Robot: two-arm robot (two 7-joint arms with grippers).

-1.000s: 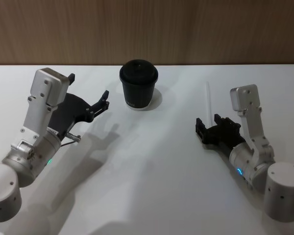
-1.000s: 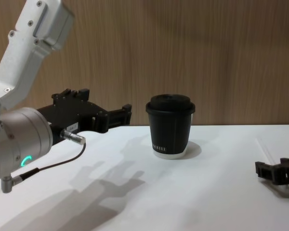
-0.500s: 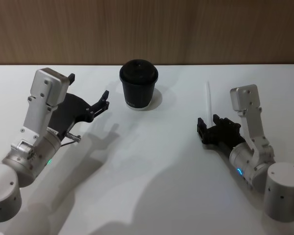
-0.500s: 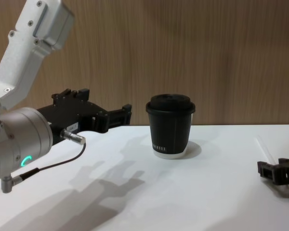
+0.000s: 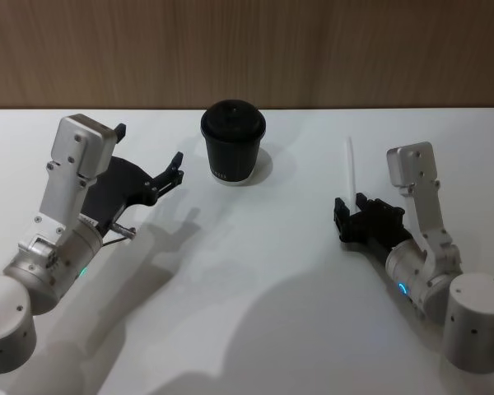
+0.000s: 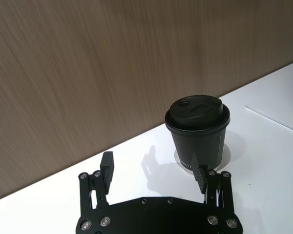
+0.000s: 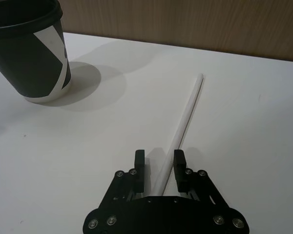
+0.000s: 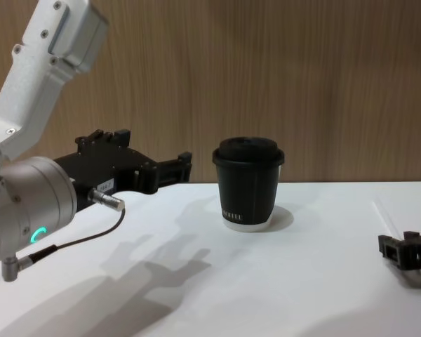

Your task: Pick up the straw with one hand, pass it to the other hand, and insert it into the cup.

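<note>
The white straw (image 5: pixel 351 164) lies flat on the table to the right of the cup, pointing towards the back wall. My right gripper (image 5: pixel 351 202) sits low at its near end, open. In the right wrist view the straw (image 7: pixel 183 124) runs between the two fingers of the right gripper (image 7: pixel 159 161), close to one and with a gap at the other. The black lidded cup (image 5: pixel 233 152) stands upright at the back centre. Left of the cup (image 6: pixel 198 131) my left gripper (image 6: pixel 154 173) hovers, open and empty, with its fingers aimed at it.
The white table (image 5: pixel 247 271) is bare in front of the cup and between the arms. A wooden wall (image 8: pixel 323 84) rises right behind the table's far edge. The left arm casts shadows over the left part of the table.
My right gripper has closed a little, and its fingers straddle the straw's near end. The left arm, the cup and the straw have stayed put.
</note>
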